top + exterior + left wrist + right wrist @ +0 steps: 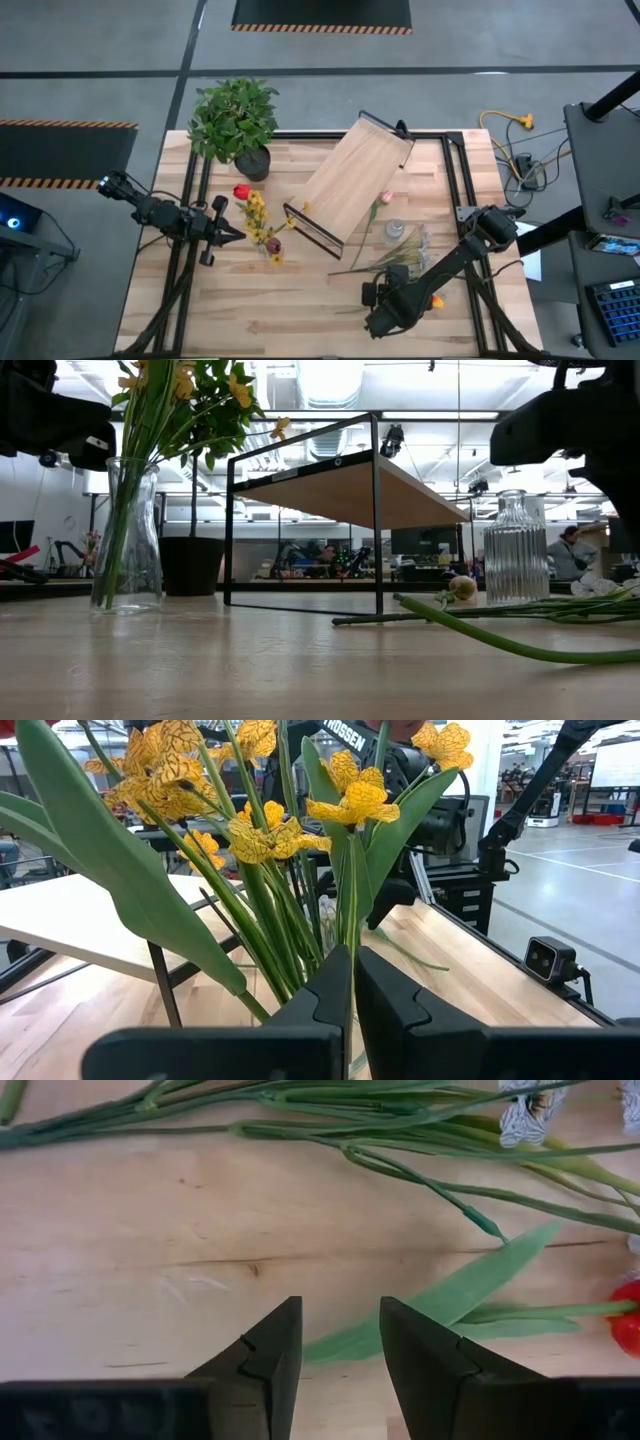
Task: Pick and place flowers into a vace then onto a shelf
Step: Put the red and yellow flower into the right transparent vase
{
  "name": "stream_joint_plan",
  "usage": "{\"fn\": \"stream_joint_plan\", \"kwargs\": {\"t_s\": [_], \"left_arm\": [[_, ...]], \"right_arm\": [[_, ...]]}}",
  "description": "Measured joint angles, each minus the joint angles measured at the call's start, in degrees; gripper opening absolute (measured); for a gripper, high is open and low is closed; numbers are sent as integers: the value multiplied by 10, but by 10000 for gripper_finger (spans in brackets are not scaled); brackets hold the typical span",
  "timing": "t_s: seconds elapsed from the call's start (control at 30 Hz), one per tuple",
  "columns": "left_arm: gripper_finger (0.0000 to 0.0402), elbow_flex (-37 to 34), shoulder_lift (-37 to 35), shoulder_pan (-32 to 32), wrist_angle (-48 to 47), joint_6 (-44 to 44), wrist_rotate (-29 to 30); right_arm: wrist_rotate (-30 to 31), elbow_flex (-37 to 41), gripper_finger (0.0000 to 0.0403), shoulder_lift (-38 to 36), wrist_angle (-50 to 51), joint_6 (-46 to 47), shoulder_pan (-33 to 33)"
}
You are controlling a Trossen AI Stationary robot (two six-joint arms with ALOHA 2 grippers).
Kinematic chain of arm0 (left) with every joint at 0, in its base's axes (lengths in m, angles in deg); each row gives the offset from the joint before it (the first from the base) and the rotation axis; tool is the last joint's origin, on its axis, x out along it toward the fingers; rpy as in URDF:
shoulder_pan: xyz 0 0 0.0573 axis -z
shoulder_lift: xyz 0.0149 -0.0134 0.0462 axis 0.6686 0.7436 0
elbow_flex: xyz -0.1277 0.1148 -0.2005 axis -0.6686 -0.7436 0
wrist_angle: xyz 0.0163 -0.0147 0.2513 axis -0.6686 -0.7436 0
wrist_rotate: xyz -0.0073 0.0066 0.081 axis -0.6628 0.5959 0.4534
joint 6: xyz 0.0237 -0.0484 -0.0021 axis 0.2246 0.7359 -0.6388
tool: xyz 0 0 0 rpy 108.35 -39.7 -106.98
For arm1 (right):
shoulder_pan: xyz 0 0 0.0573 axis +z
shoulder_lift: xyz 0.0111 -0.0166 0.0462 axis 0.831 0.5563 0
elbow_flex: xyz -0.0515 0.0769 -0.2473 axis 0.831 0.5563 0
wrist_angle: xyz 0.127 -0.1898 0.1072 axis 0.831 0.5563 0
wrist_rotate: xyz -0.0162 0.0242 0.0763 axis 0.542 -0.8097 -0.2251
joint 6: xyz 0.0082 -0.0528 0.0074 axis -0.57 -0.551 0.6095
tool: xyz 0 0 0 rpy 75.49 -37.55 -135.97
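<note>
A clear glass vase (127, 545) stands on the table left of the shelf and holds yellow flowers (262, 825), also seen as the yellow flowers (260, 222) from above. My left gripper (236, 234) is level at the bunch, shut on a stem. More loose flowers (395, 258) lie flat on the table in front of an empty ribbed glass vase (516, 550). My right gripper (340, 1345) hovers open, pointing down over a green leaf (450, 1305) at the near edge of that pile, touching nothing. The pale wood shelf (355, 180) stands on its black frame mid-table. My left gripper pinches one thin green stem (351, 940) of a yellow flower between its two fingers (322, 1005). It comes in level from the table's left, with the fingers across the upright stem. The stem stands among the other stems in the vase; its lower end is hidden by the fingers.
A bushy potted plant (236, 122) stands at the far left corner. A red blossom (241, 192) shows beside the yellow bunch, and an orange-red one (628, 1318) lies near my right gripper. Bare tabletop (300, 300) lies along the near edge between the arms.
</note>
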Motion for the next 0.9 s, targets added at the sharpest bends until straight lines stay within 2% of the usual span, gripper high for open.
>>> {"fn": "stream_joint_plan", "kwargs": {"t_s": [0.4, 0.8, 0.9], "left_arm": [[0, 0, 0, 0, 0, -4, 0], [0, 0, 0, 0, 0, -4, -1], [0, 0, 0, 0, 0, -4, -1]], "right_arm": [[-1, 0, 127, 26, -31, 0, -2], [-45, 0, 127, 34, -67, -82, 5], [-61, 1, 127, 25, -69, -128, 10]]}}
